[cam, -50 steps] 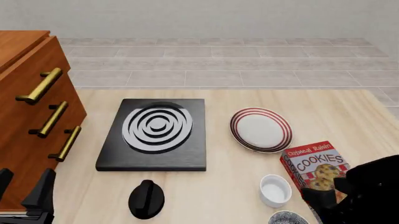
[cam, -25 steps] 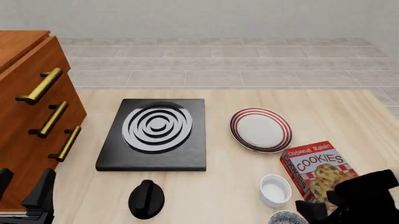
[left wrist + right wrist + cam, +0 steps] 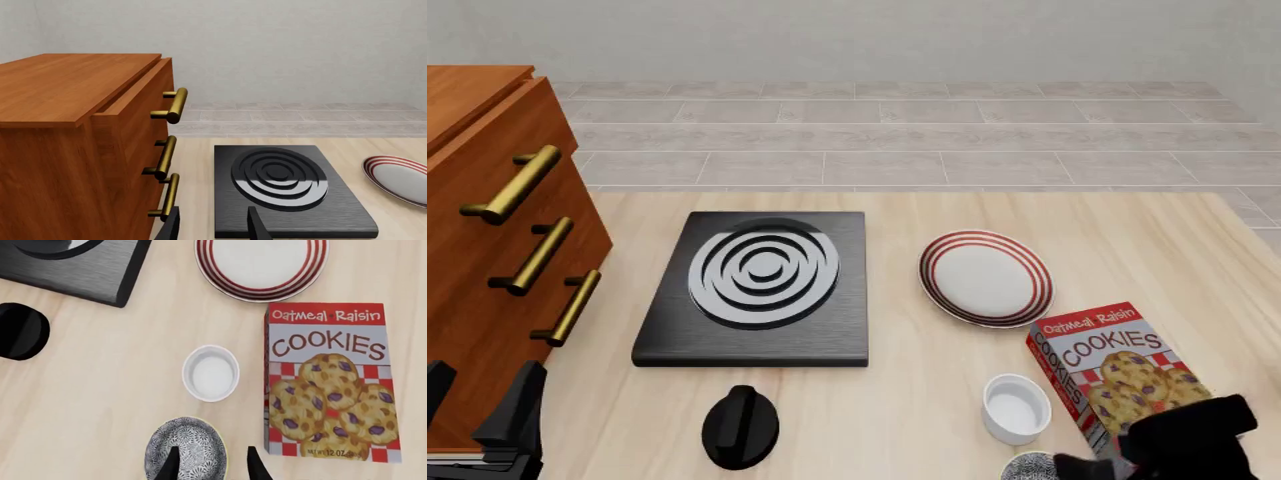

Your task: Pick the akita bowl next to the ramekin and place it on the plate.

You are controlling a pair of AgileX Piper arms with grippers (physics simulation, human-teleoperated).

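Table [image 3: 934, 215]: pale wood, all things are carried on it.
Cabinet [image 3: 481, 250]: set left of the stove [image 3: 761, 285].
Cookie box [image 3: 330, 382]: laid flat just right of the ramekin [image 3: 211, 373].
Plate [image 3: 985, 277]: placed beyond the ramekin.
Akita bowl [image 3: 185, 446]: seated on the table just nearer than the ramekin, apart from it.
Right hand [image 3: 212, 465]: fingers spread, held over the akita bowl's right rim.
Left hand [image 3: 212, 225]: fingers spread, nothing gripped.
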